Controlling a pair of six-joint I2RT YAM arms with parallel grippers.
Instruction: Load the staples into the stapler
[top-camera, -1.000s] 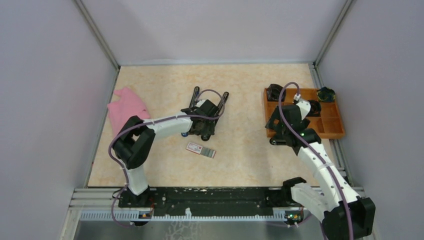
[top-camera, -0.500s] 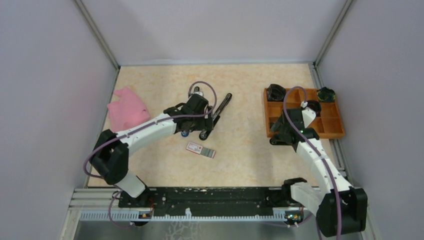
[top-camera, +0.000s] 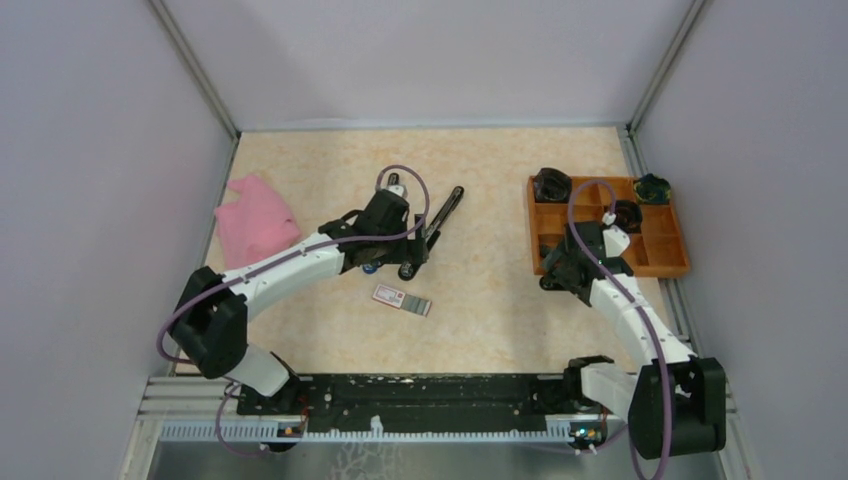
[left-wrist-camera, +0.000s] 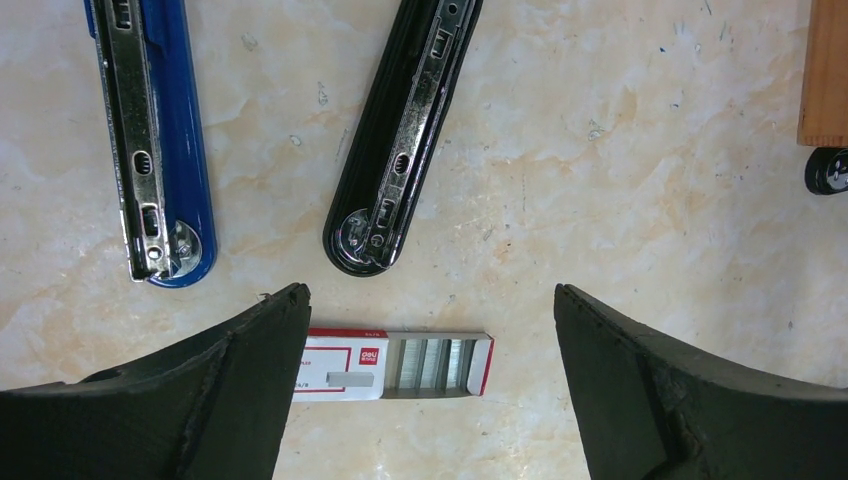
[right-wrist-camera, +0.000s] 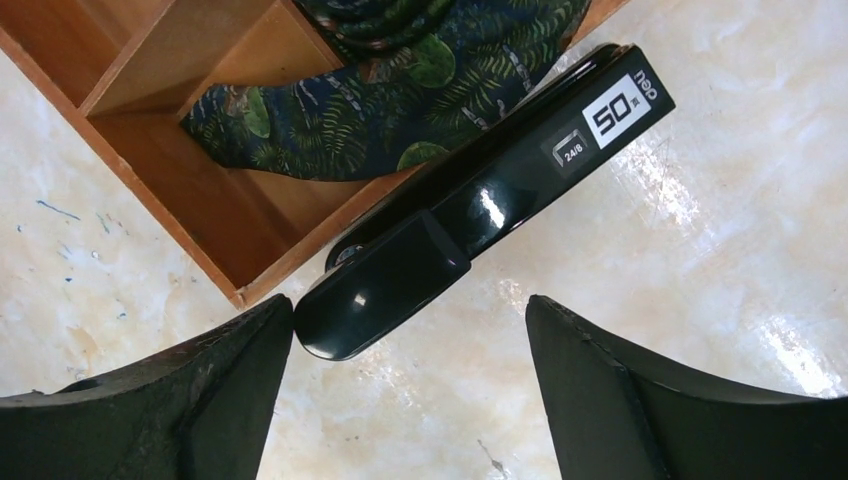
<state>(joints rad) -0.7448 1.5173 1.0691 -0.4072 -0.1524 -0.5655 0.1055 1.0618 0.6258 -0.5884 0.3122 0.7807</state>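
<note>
Both jaws wide, nothing held.
Left gripper (left-wrist-camera: 428, 292), its arm now raised higher, hovers over staples (left-wrist-camera: 400, 362); right gripper (right-wrist-camera: 408, 302) brackets black stapler's (right-wrist-camera: 480, 190) end.

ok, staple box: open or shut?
Open. In the left wrist view the staple box lies flat, its right half uncovered, with grey staple strips showing inside.

Three staplers: one blue stapler (left-wrist-camera: 165, 130), one black stapler lying open (left-wrist-camera: 405, 140), and a second black stapler (right-wrist-camera: 480, 200). One box of staples (left-wrist-camera: 395, 363). One pink cloth (top-camera: 257, 218). One wooden tray (top-camera: 662, 268). Two grippers: the left gripper (left-wrist-camera: 430, 300) and the right gripper (right-wrist-camera: 408, 305). The leaf-print fabric (right-wrist-camera: 400, 90) pieces cannot be counted.
</note>
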